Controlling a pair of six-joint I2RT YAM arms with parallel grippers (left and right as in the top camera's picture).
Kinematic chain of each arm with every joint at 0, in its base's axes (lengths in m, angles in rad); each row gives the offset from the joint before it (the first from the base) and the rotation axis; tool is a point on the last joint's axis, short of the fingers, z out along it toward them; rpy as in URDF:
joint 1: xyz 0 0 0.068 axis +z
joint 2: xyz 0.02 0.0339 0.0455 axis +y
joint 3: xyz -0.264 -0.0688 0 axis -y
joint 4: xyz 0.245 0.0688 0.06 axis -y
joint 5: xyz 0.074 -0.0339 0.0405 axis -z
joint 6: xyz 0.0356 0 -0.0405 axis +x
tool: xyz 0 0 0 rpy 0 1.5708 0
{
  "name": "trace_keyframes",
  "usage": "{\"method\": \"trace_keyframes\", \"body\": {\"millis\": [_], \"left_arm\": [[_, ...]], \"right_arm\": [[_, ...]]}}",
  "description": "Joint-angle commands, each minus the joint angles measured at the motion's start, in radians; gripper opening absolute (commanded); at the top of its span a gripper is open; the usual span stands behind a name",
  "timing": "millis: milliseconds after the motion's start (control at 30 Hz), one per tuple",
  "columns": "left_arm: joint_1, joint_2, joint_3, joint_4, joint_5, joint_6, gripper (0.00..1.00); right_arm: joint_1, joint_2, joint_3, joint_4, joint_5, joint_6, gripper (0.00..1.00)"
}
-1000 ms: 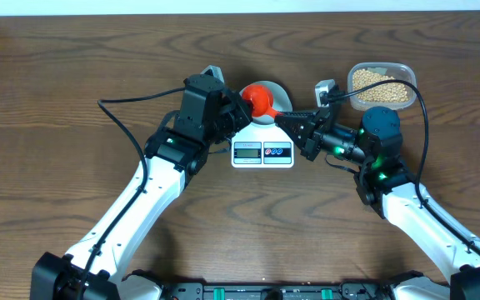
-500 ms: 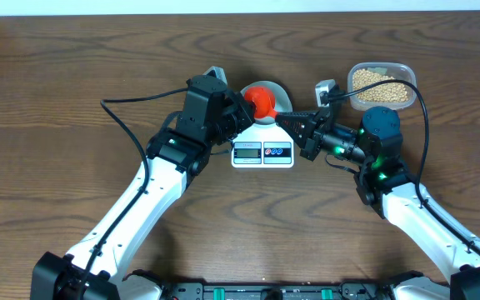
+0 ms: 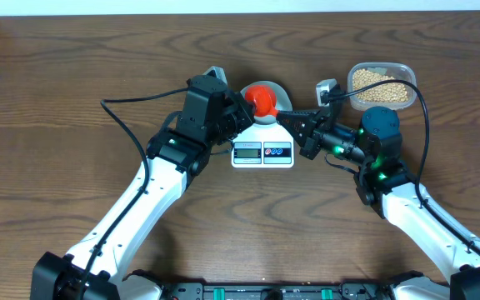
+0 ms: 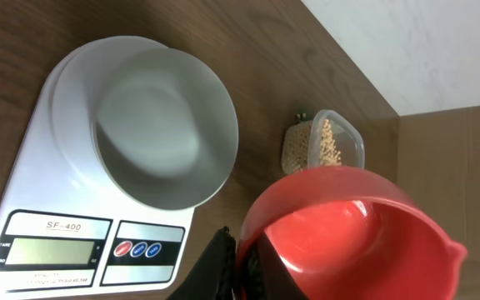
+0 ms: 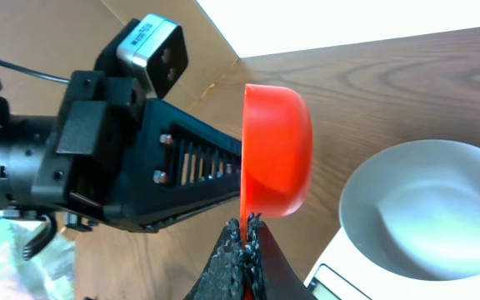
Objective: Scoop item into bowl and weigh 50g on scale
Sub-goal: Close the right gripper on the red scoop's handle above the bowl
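Two shut grippers meet at frame centre: left gripper pinches the empty red scoop; right gripper, jaws together, sits at its handle, grip unclear. Bowl sits empty on the scale; beans lie upper right. Advised: scoop shallowly, pour gradually.

The scale carries the only readable mark: "SF-400", printed in small dark letters on its white face just above the grey display. Tiny lettering at the display's left edge, any digits on the display, and the symbols on the round buttons are too small or faint to read.
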Motion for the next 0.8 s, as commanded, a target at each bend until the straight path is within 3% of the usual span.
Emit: {"method": "trace_keyframes", "body": {"millis": [0, 333, 500, 767], "left_arm": [[-0.003, 0.003, 0.001, 0.002, -0.034, -0.008, 0.08], [-0.003, 0.003, 0.001, 0.002, -0.034, -0.008, 0.08], [-0.003, 0.003, 0.001, 0.005, -0.034, -0.009, 0.08], [-0.003, 0.003, 0.001, 0.005, -0.034, -0.009, 0.17]], "right_arm": [[0.001, 0.001, 0.019, -0.007, 0.035, -0.059, 0.01], [0.002, 0.001, 0.019, -0.007, -0.031, -0.055, 0.01], [0.002, 0.001, 0.019, -0.005, -0.034, 0.015, 0.01], [0.002, 0.001, 0.019, 0.019, -0.086, 0.104, 0.01]]}}
